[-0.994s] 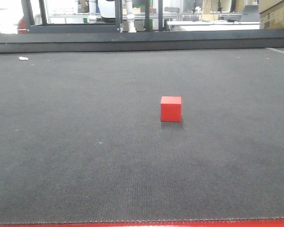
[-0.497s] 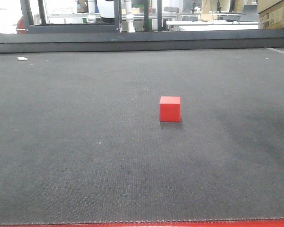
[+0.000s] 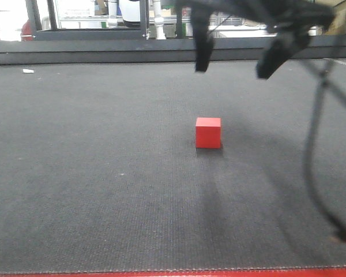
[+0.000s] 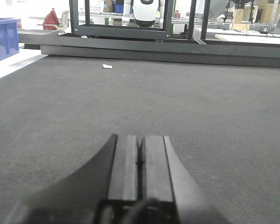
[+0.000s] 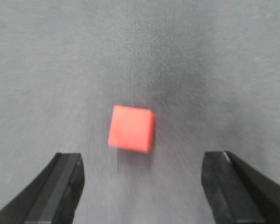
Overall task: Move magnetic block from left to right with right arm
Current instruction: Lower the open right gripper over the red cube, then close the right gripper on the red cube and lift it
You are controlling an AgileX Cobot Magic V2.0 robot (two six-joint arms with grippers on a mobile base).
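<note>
The magnetic block (image 3: 208,133), a small plain red cube, rests on the dark grey mat near the middle of the front view. My right gripper (image 3: 233,64) hangs open above and behind it, two dark blurred fingers spread wide with nothing between them. In the right wrist view the cube (image 5: 131,128) lies below, ahead of the open gripper (image 5: 142,163) and slightly left of centre between the fingers. My left gripper (image 4: 140,151) is shut and empty, low over bare mat; the cube does not show there.
The mat (image 3: 92,173) has a raised dark border (image 3: 104,49) at the back and a red front edge (image 3: 161,273). A small white scrap (image 3: 28,71) lies far left. A cable (image 3: 312,156) dangles from the right arm. Racks and a blue bin (image 4: 2,37) stand beyond.
My right arm has swung into the front view from the top right, with its open gripper now above the cube. The cube has stayed where it was.
</note>
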